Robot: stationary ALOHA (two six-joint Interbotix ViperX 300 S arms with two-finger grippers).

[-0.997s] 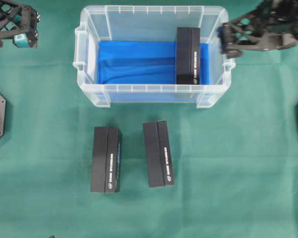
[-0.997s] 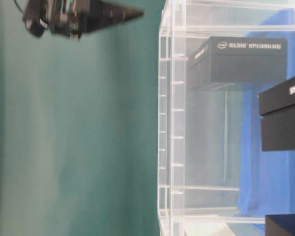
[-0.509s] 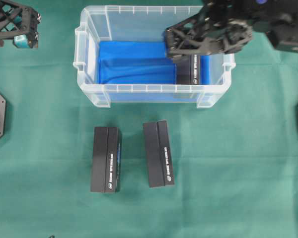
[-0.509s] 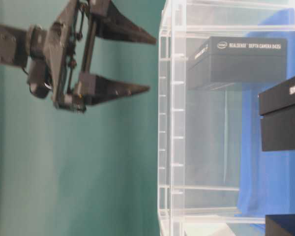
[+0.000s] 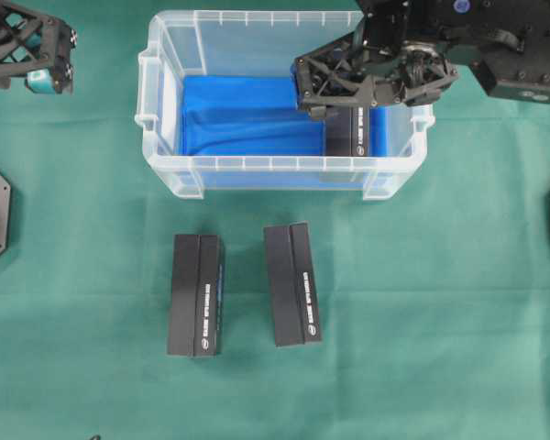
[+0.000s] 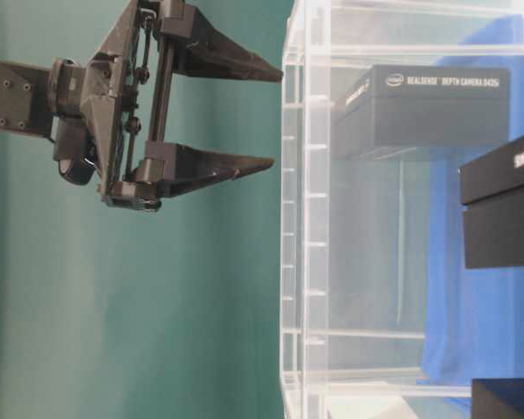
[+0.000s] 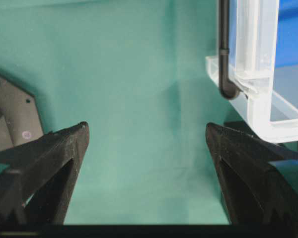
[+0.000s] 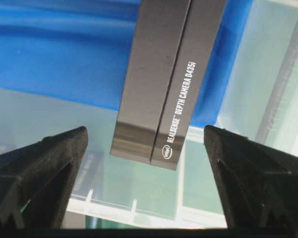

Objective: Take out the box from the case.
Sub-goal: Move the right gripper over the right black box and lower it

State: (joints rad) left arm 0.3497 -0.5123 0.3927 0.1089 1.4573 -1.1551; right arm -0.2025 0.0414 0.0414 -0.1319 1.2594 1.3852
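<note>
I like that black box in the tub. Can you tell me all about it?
The box is long, black and looks like cardboard, with a seam down its top and white print reading "RealSense Depth Camera D435i". It lies flat on the blue cloth at the right end of the case. Nothing grips it; the open right gripper hovers above.

Both arms are matte black. The right claw (image 6: 266,118) has two long tapering wedge fingers (image 6: 205,166) on an open lattice frame with small screws. The left claw (image 5: 46,78) carries a teal block, possibly a camera housing.
</note>
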